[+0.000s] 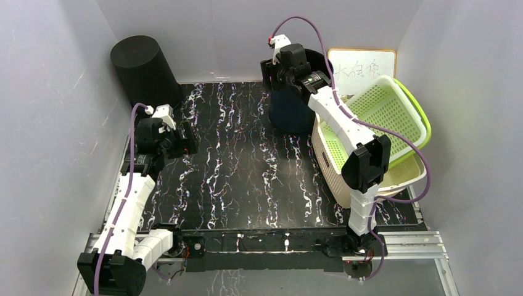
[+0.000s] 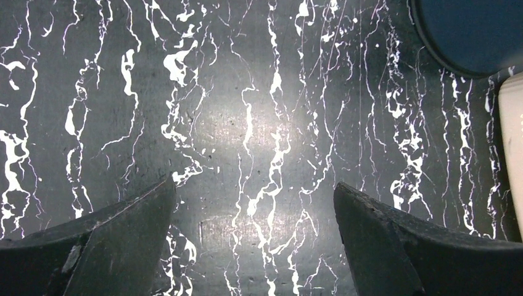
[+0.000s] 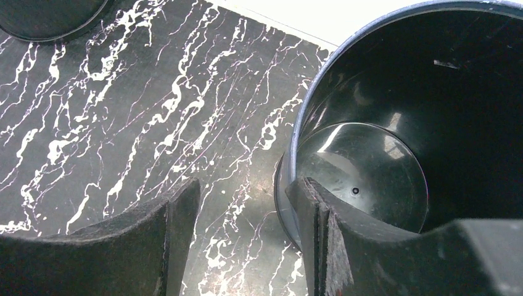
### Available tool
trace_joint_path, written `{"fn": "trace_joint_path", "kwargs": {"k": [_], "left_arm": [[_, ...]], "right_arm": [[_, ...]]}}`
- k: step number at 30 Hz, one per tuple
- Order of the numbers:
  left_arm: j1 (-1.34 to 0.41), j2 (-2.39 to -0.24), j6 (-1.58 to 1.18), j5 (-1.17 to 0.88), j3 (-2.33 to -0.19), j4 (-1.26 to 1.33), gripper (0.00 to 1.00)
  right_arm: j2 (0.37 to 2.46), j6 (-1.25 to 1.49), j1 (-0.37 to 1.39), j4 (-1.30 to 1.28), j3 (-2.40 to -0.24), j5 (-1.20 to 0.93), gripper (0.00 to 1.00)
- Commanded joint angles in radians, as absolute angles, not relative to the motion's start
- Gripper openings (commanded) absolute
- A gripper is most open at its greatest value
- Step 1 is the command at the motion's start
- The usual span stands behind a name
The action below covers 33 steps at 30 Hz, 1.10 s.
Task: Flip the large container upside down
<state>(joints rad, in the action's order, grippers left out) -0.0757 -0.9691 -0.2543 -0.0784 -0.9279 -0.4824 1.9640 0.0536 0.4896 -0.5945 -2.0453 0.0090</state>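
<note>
Grasping is the step in hand, by my reading. The large container [image 1: 290, 116] is a dark, glossy bin standing mouth-up on the marbled table [image 1: 247, 179]. It sits at the upper centre of the overhead view, just left of the stacked baskets [image 1: 395, 120].

The right gripper [image 3: 247, 185] is at the bin's rim with its jaws apart. In the right wrist view one finger [image 3: 166, 240] is outside the wall at the lower left of the frame. The other [image 3: 321, 240] reaches inside the mouth, so the rim runs between them. Whether either pad touches the plastic I cannot tell, but nothing is clamped yet.

The left gripper [image 2: 253, 203] is spread wide as well and holds nothing. It hangs over bare table at the left of the overhead view, well apart from the bin.

A second black bin [image 1: 145, 68] stands in the upper left of that view with its closed end up (so probably not the one to be turned).

The next move calls for closing firmly on the wall, lifting until the base clears the table, then rolling the wrist to bring the mouth down. The baskets crowd the right side, so tipping toward the open left of the frame looks safer — and a one-wall pinch on slick plastic may slip.
</note>
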Motion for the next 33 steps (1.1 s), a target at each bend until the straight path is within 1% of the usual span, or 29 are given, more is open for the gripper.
{"fn": "trace_joint_path", "kwargs": {"k": [1, 11, 18, 19, 20, 23, 24, 26, 30, 33], "left_arm": [[-0.075, -0.939, -0.231, -0.089, -0.913, -0.496, 0.98], [-0.075, -0.929, -0.222, -0.090, -0.893, -0.494, 0.98], [-0.075, -0.915, -0.221, -0.087, -0.883, -0.503, 0.98], [-0.075, -0.912, -0.220, -0.086, -0.883, -0.506, 0.99], [-0.076, -0.908, -0.219, -0.083, -0.884, -0.509, 0.98], [-0.075, -0.900, -0.214, -0.077, -0.890, -0.519, 0.98], [-0.075, -0.899, -0.211, -0.075, -0.896, -0.526, 0.98], [-0.075, -0.895, -0.208, -0.067, -0.910, -0.538, 0.98], [-0.075, -0.873, -0.205, -0.056, -0.934, -0.559, 0.98], [-0.075, -0.857, -0.203, -0.036, -0.960, -0.583, 0.98]], "right_arm": [[1.960, 0.026, 0.492, -0.615, -2.013, 0.049, 0.57], [2.006, -0.053, 0.490, -0.573, -2.035, 0.204, 0.63], [2.095, -0.086, 0.485, -0.606, -2.094, 0.241, 0.59], [2.102, -0.089, 0.484, -0.605, -2.094, 0.238, 0.57], [2.106, -0.089, 0.481, -0.601, -2.093, 0.229, 0.52], [2.115, -0.085, 0.475, -0.591, -2.093, 0.180, 0.21], [2.117, -0.084, 0.474, -0.586, -2.094, 0.166, 0.13], [2.120, -0.083, 0.475, -0.579, -2.104, 0.143, 0.00], [2.118, -0.047, 0.474, -0.565, -2.138, 0.062, 0.00], [2.082, 0.011, 0.473, -0.516, -2.137, -0.062, 0.00]]}}
